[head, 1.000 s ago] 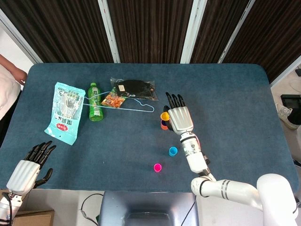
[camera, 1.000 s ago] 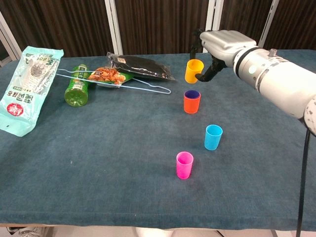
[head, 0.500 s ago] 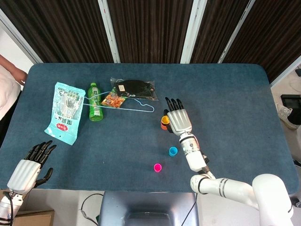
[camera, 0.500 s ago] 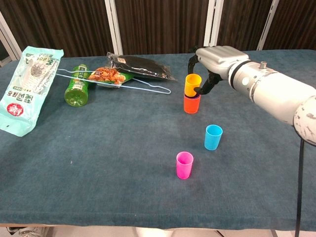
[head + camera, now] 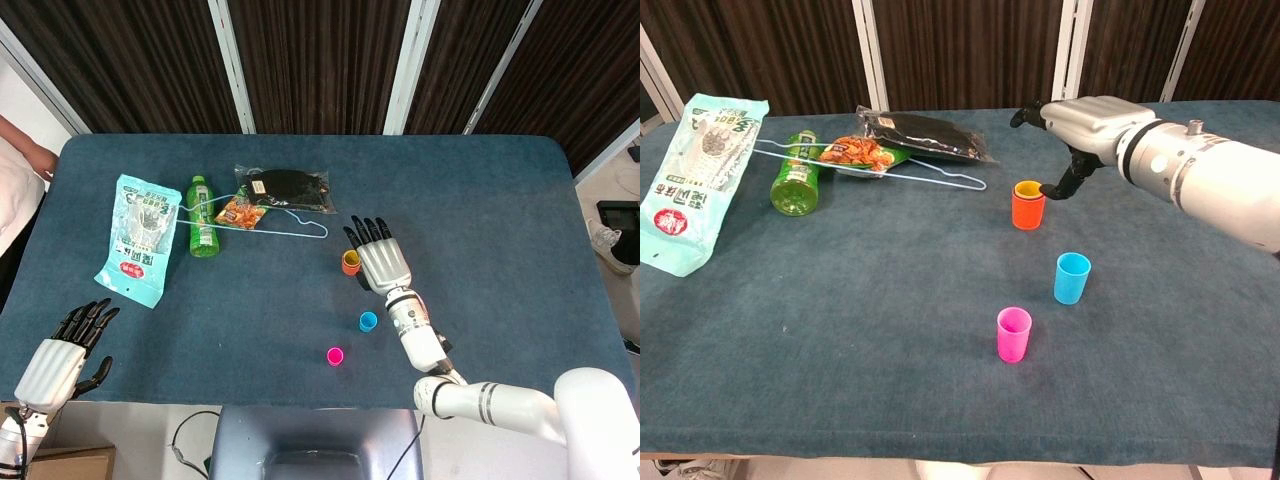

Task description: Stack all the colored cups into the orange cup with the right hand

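Observation:
The orange cup (image 5: 1028, 208) stands upright mid-table with the yellow cup (image 5: 1028, 188) nested in it, only the yellow rim showing. My right hand (image 5: 1080, 128) hovers just right of and above this stack, fingers spread and holding nothing, its thumb close to the rim. In the head view the right hand (image 5: 381, 262) partly covers the orange cup (image 5: 349, 264). The blue cup (image 5: 1072, 277) and the pink cup (image 5: 1014, 334) stand upright nearer the front edge. My left hand (image 5: 63, 356) hovers over the table's front left corner, fingers apart and empty.
At the back left lie a teal snack bag (image 5: 140, 238), a green bottle (image 5: 202, 216) on its side, a light-blue wire hanger (image 5: 285, 226), a small orange snack packet (image 5: 239, 212) and a black packet (image 5: 285, 187). A person's arm (image 5: 25, 155) shows at the left edge.
My right hand lowered the yellow cup into the orange cup and let go of it. The hand has moved slightly down. The left hand has not moved.

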Robot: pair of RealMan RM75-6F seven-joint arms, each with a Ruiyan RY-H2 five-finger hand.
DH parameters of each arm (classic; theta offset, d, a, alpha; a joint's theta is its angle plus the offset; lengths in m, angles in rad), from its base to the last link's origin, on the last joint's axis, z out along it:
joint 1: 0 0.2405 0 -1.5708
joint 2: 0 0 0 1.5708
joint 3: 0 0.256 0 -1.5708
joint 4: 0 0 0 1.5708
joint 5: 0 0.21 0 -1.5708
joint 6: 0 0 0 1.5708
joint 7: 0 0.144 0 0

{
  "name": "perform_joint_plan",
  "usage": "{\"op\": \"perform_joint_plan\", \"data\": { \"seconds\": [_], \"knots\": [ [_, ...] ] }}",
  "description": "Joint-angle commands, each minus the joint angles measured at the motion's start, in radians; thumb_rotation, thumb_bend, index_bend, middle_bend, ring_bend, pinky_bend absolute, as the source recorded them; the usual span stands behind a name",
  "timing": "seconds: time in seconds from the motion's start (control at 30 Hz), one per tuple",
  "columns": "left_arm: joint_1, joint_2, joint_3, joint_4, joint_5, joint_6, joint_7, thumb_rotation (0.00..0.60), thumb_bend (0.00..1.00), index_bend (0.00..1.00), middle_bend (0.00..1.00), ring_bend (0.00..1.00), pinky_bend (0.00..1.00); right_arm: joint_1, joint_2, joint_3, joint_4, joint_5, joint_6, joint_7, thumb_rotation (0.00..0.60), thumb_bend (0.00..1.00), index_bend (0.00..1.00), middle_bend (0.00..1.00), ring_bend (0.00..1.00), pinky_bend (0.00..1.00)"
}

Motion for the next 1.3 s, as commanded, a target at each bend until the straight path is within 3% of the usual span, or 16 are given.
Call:
{"op": "perform_joint_plan", "data": {
  "seconds": [0.03, 0.2, 0.4, 1.3],
  "knots": [
    [0.0, 0.0, -0.001, 0.0, -0.001, 0.002, 0.001, 0.6, 0.46, 0.0, 0.0, 0.0, 0.12, -0.062, 0.124, -0.07, -0.18, -0.128, 0.005, 0.082, 0.6, 0.46, 0.23, 0.0, 0.0, 0.0],
    [0.001, -0.002, -0.002, -0.001, -0.004, 0.0, 0.004, 0.6, 0.46, 0.0, 0.0, 0.0, 0.12, -0.124, 0.267, -0.191, -0.347, -0.283, 0.002, 0.118, 0.6, 0.46, 0.26, 0.0, 0.0, 0.0],
    [-0.002, -0.006, 0.001, -0.003, 0.004, -0.004, 0.015, 0.6, 0.46, 0.0, 0.0, 0.0, 0.12, -0.126, 0.278, -0.242, -0.327, -0.266, -0.055, 0.084, 0.6, 0.46, 0.31, 0.0, 0.0, 0.0],
    [0.0, -0.005, 0.0, 0.007, 0.005, 0.007, 0.001, 0.6, 0.46, 0.0, 0.0, 0.0, 0.12, -0.115, 0.138, -0.214, -0.161, -0.199, -0.068, 0.053, 0.6, 0.46, 0.58, 0.01, 0.0, 0.0]
  ]
}}
